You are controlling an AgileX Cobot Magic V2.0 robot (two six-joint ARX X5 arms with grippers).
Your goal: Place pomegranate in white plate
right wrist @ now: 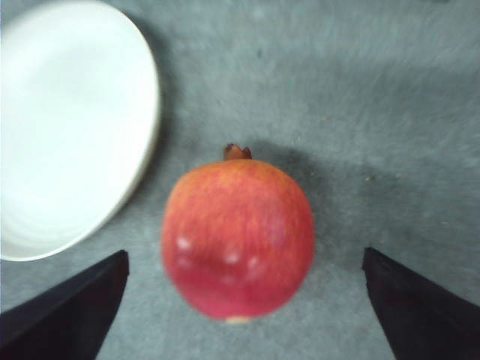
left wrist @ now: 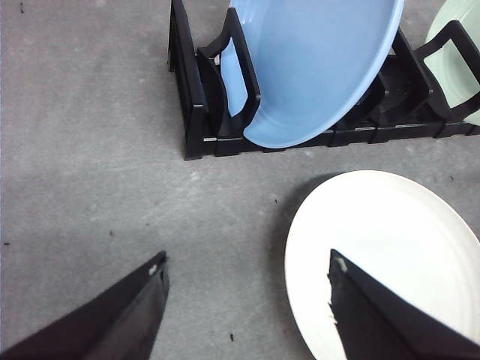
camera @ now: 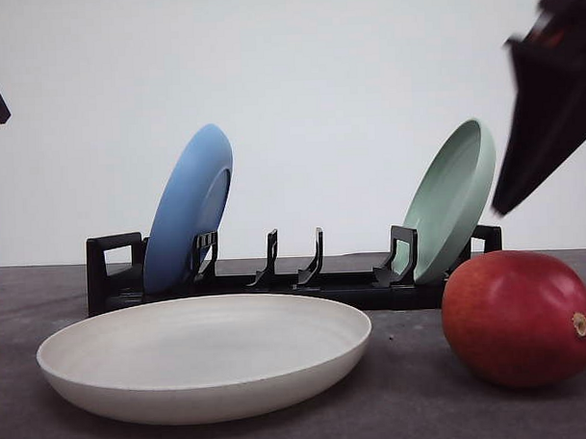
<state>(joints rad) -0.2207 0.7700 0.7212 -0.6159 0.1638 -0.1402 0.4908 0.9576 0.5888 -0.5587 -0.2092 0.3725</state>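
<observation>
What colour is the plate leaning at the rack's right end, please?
Pale green plate, clearest in the front view.

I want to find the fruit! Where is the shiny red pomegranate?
In the front view, the glossy red pomegranate sits on the grey table at the right, beside the wide matte white plate.

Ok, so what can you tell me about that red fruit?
The pomegranate is round, glossy and red, with yellowish-orange blush near its small tan stem nub. It looks whole and unbruised. It sits on the grey table, to the right of the white plate and not touching it. The right gripper hangs open above it, a finger on either side, not touching.
</observation>
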